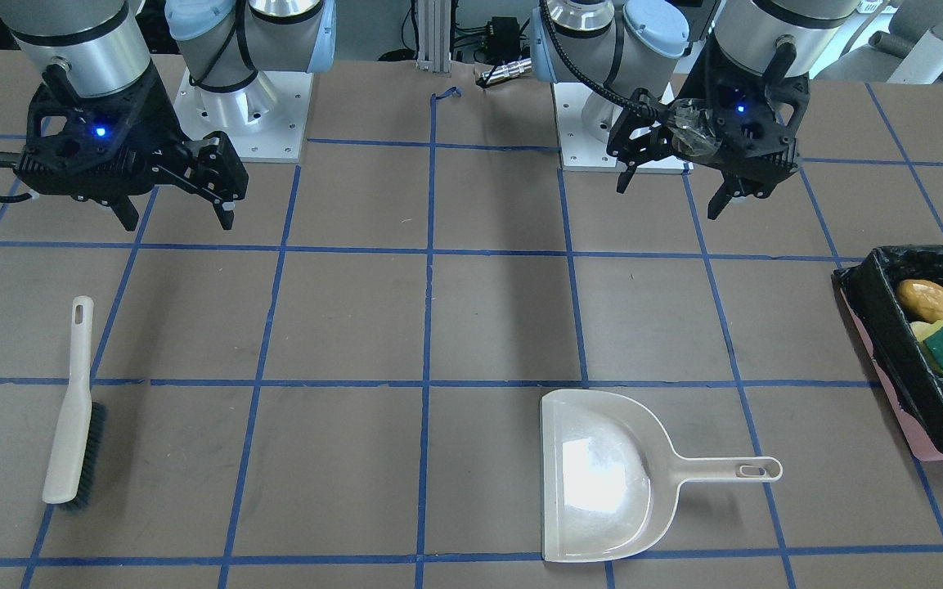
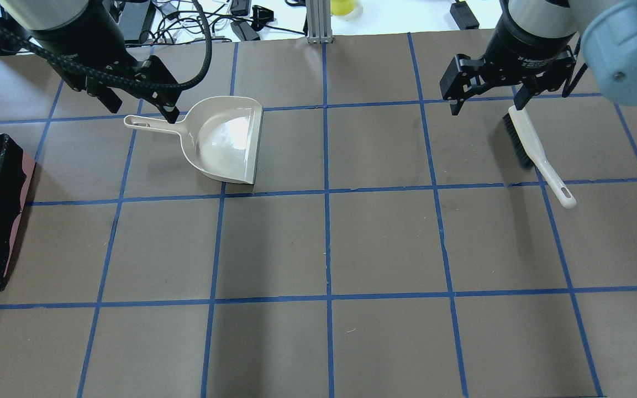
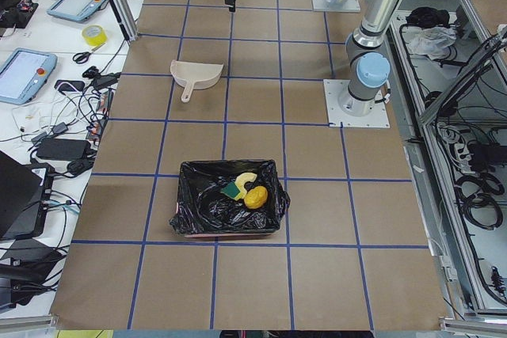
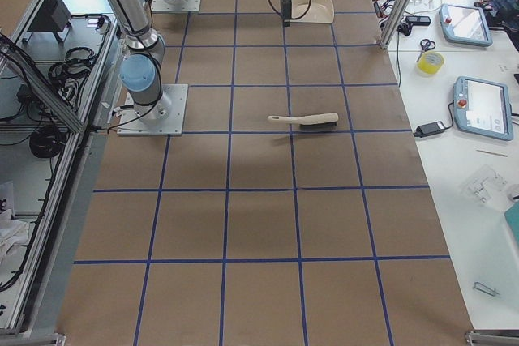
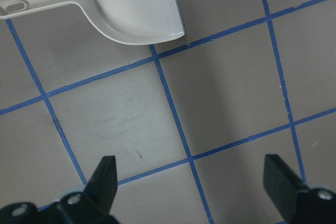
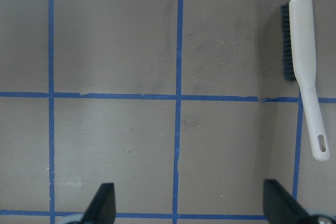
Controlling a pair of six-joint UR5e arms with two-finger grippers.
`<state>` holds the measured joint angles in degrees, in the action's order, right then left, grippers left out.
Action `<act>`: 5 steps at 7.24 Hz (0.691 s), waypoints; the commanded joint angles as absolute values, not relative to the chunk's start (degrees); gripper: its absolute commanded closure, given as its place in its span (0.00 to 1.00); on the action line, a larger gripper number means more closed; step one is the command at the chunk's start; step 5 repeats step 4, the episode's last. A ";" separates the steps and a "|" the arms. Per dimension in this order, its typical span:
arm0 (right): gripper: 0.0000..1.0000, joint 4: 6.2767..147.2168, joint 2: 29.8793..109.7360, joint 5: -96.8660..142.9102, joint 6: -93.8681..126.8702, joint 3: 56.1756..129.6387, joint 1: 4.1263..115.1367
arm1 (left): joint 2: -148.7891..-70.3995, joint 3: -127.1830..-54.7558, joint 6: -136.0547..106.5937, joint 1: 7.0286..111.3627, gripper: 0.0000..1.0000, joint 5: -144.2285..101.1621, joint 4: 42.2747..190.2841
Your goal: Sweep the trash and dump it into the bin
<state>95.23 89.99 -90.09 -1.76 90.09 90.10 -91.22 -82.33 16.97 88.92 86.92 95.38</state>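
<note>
The trash lies inside the bin (image 1: 880,327), a pink box lined with a black bag at the table's end on my left. In it I see a golden-brown lump (image 1: 929,300) and a yellow-green sponge piece (image 1: 940,343); the exterior left view shows the same trash (image 3: 253,195) in the bin (image 3: 194,205). My left gripper (image 2: 142,110) hangs open and empty high above bare table, between me and the beige dustpan (image 2: 224,138). My right gripper (image 2: 485,108) is open and empty, high above bare table to the side of the brush (image 2: 533,146).
The dustpan (image 5: 131,9) lies flat and empty on the brown, blue-taped table. The brush (image 6: 304,66) lies on its side, handle pointing toward the robot. Cables and tablets sit beyond the table's far edge (image 2: 241,27).
</note>
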 commanded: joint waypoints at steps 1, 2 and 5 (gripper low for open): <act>0.00 95.19 90.00 -90.09 -1.76 90.09 90.18 | -90.44 -82.53 16.52 88.51 0.00 87.27 94.39; 0.00 95.19 90.00 -90.09 -1.67 90.09 90.18 | -90.35 -82.53 15.83 88.24 0.00 87.28 94.39; 0.00 95.19 90.00 -90.09 -1.67 90.09 90.17 | -90.00 -83.67 7.50 87.98 0.00 87.27 94.75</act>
